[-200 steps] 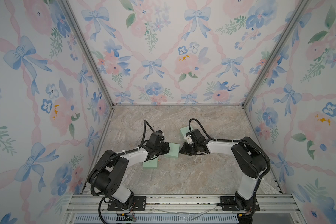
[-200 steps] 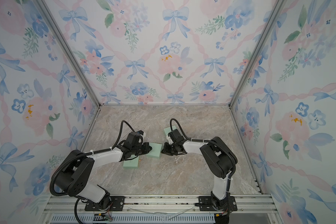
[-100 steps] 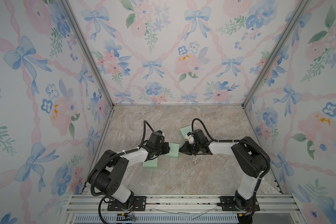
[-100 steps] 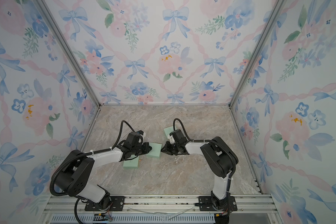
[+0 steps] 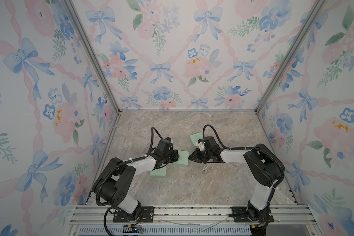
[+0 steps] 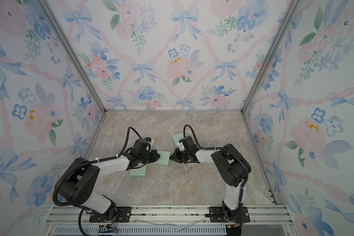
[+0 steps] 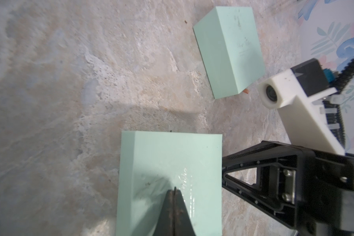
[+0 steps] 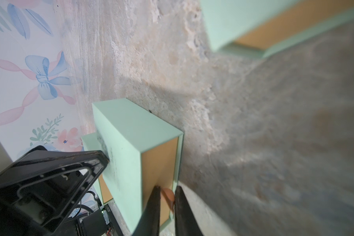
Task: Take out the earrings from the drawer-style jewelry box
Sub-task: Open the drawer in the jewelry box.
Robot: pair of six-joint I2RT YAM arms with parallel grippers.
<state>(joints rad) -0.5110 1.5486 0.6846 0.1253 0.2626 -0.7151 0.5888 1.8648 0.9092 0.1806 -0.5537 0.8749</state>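
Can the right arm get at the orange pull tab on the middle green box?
Probably yes. The right gripper has the orange tab between its fingers, with nothing in the way; the left gripper sits on top of the box, clear of the tab.

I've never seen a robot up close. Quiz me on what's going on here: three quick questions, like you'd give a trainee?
1. True or false: the left hand has its fingers spread wide apart.
2. How many mint-green boxes lie on the marble table?
3. What sits between the fingers of the right hand? A) a pearl earring B) an orange pull tab C) nothing
Key: 1 false, they are shut; 2 three; 3 B.
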